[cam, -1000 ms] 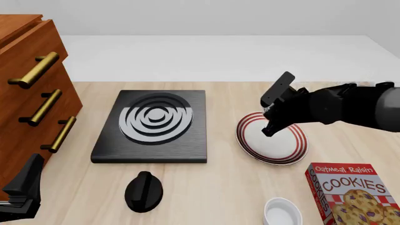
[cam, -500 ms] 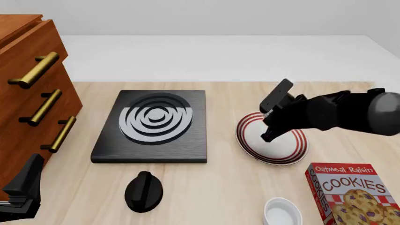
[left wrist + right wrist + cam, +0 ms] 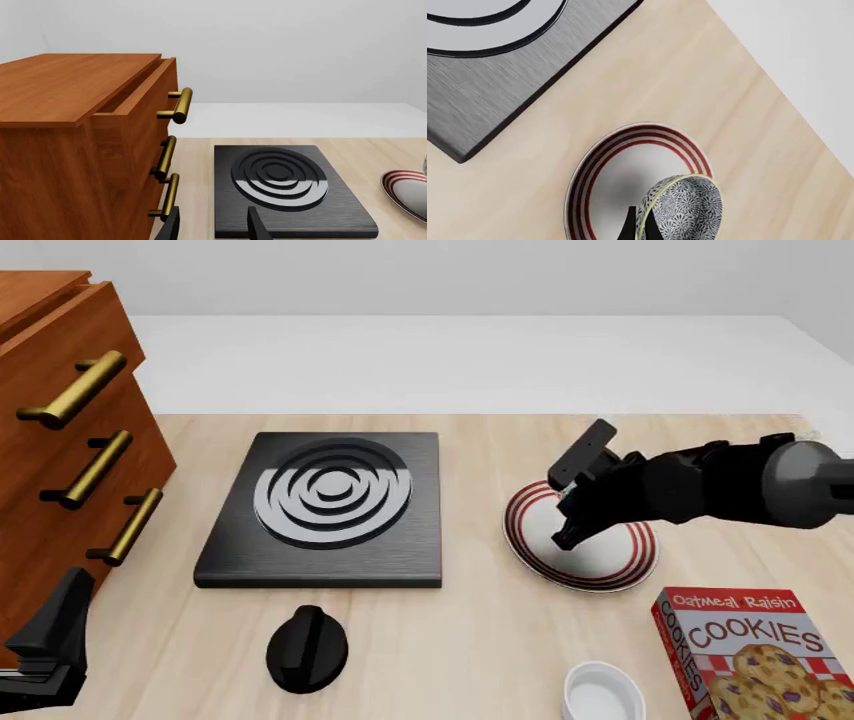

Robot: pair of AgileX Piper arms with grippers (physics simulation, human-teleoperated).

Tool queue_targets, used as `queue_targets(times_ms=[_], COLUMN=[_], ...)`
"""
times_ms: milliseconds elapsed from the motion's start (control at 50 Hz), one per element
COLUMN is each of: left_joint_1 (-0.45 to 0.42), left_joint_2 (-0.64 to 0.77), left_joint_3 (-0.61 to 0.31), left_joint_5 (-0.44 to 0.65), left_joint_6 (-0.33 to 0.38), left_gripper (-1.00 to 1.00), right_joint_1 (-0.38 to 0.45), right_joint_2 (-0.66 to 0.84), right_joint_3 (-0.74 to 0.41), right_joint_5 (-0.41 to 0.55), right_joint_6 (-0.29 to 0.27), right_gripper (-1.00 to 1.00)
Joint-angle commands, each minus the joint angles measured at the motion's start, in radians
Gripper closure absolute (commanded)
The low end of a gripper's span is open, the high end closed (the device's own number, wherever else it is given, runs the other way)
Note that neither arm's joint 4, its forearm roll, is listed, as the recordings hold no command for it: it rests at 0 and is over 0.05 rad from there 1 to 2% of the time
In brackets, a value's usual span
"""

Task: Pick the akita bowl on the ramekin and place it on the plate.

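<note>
In the right wrist view the akita bowl [image 3: 686, 206], dark patterned outside, hangs tilted on its side over the plate [image 3: 602, 186]. My right gripper [image 3: 639, 229] is shut on its rim, and how near the bowl is to the plate's white centre I cannot tell. In the front view the right gripper [image 3: 567, 536] points down over the red-ringed plate [image 3: 638, 552], and the arm hides the bowl. The white ramekin [image 3: 603, 692] stands alone near the front edge, right of centre. My left gripper [image 3: 213, 230] is open and holds nothing, low at the front left [image 3: 51, 645].
A black stove slab [image 3: 327, 502] lies left of the plate, with a black knob [image 3: 307, 647] in front of it. A wooden drawer cabinet [image 3: 67, 440] with brass handles fills the left side. A cookies box [image 3: 754, 655] stands right of the ramekin.
My right arm has come down and slightly toward the front over the plate, still holding the bowl. The left arm has not moved.
</note>
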Motion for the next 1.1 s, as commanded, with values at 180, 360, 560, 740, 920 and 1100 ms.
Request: queue_targets(times_ms=[180,360,560,740,920,1100], left_joint_1=[0.000,0.000,0.000,0.000,0.000,0.000], left_joint_2=[0.000,0.000,0.000,0.000,0.000,0.000], left_joint_3=[0.000,0.000,0.000,0.000,0.000,0.000], left_joint_5=[0.000,0.000,0.000,0.000,0.000,0.000], left_joint_6=[0.000,0.000,0.000,0.000,0.000,0.000], left_gripper=[-1.00,-1.00,-1.00,-1.00,-1.00,-1.00], right_joint_1=[0.004,0.004,0.004,0.003,-0.007,-0.022], right_joint_2=[0.041,0.048,0.048,0.054,0.045,0.033], right_joint_3=[0.009,0.001,-0.005,0.006,-0.001,-0.005], right_joint_5=[-0.034,-0.029,-0.027,-0.044,-0.038,-0.028], right_joint_6=[0.032,0.050,0.057,0.061,0.064,0.061], right_gripper=[1.00,1.00,1.00,1.00,-1.00,-1.00])
